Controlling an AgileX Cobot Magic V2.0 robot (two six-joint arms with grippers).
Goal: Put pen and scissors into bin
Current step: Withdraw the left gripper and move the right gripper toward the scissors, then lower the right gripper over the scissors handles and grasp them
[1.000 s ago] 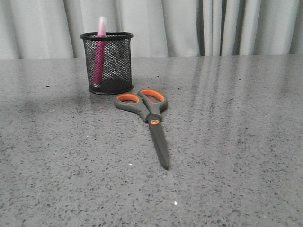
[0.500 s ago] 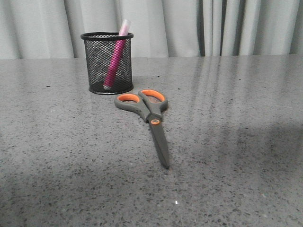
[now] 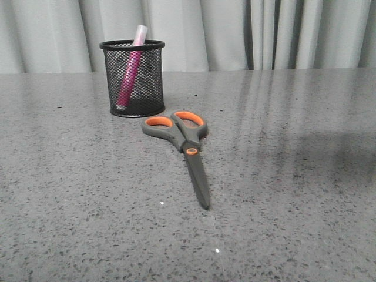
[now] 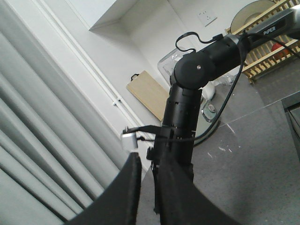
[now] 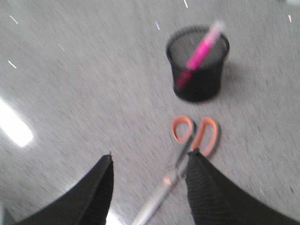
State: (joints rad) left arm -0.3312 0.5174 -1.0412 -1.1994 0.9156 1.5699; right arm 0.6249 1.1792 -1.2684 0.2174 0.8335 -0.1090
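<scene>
The bin [image 3: 133, 78], a black mesh cup, stands at the back left of the table. The pink pen [image 3: 130, 73] leans inside it, its pale cap above the rim. The scissors [image 3: 187, 148] lie flat just in front of the bin, orange-lined handles toward it and blades toward me. In the right wrist view my right gripper [image 5: 152, 153] hangs open above the scissors [image 5: 168, 179], with the bin [image 5: 199, 86] and pen [image 5: 200, 54] beyond. My left gripper [image 4: 146, 161] points away at the curtain and the other arm, a narrow empty gap between its fingers.
Grey speckled tabletop [image 3: 282, 194] spreads around the objects, with pale curtains [image 3: 235, 35] behind it. The left wrist view shows the right arm [image 4: 187, 103] and a wooden rack [image 4: 267, 42] in the room beyond.
The pen has rocked inside the bin: upright, then tipped right, now leaning less. A shadow has spread over the right of the table. The scissors have not moved.
</scene>
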